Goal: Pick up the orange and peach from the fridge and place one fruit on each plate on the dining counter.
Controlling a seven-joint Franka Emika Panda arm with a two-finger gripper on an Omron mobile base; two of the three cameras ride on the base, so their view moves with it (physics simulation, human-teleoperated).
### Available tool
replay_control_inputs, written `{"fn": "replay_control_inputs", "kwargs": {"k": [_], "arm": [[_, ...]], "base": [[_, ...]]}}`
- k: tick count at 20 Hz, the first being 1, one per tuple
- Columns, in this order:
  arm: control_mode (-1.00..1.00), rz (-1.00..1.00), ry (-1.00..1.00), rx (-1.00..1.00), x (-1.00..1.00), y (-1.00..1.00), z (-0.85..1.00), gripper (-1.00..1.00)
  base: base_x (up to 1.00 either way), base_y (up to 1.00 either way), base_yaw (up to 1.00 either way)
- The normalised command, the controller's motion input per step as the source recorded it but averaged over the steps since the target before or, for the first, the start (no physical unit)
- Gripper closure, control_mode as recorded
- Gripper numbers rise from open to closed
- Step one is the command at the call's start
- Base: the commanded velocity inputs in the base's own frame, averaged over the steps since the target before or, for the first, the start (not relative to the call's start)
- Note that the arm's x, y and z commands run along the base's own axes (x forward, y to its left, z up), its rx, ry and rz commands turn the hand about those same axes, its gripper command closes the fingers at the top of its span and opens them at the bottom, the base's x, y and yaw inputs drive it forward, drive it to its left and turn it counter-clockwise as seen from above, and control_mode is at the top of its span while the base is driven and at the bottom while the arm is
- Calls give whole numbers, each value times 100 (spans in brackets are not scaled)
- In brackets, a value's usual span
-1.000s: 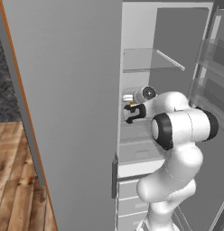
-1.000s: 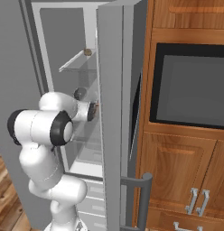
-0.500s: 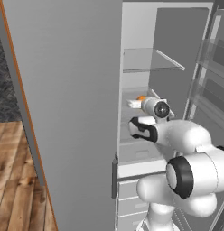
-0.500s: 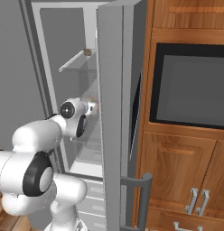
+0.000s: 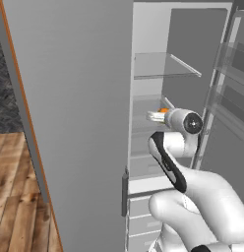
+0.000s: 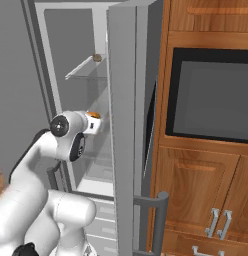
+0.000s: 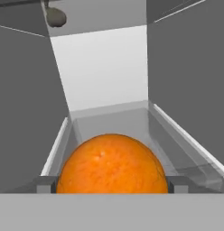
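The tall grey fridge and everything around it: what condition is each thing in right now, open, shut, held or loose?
Tall grey-doored fridge: doors open, white interior showing.
Small round bright-orange fruit: lifted off a clear glass shelf, held between the fingers.
Two-finger gripper: reached into the fridge, one fingertip on each side of the fruit.
Brown wooden cabinet doors: shut.
Pale fridge drawers: shut.

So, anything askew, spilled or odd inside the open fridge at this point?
Nothing stands out. The round bright-orange fruit is held above a clear glass shelf of the grey-doored fridge, right between the gripper fingertips. The shelves look level, with no spills.
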Motion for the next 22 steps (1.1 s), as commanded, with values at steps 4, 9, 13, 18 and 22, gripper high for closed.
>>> {"fn": "replay_control_inputs", "kwargs": {"k": [4, 9, 13, 18, 22], "arm": [[-100, -2, 35, 0, -56, 0, 23, 100], [-100, 0, 53, 1, -29, 0, 8, 100], [-100, 0, 48, 5, -46, 0, 0, 100], [-100, 0, 17, 0, -63, 6, 0, 100], [-100, 0, 0, 0, -55, 21, 0, 100]], "base": [[0, 0, 0], [0, 0, 0], [0, 0, 0], [0, 0, 0], [0, 0, 0]]}}
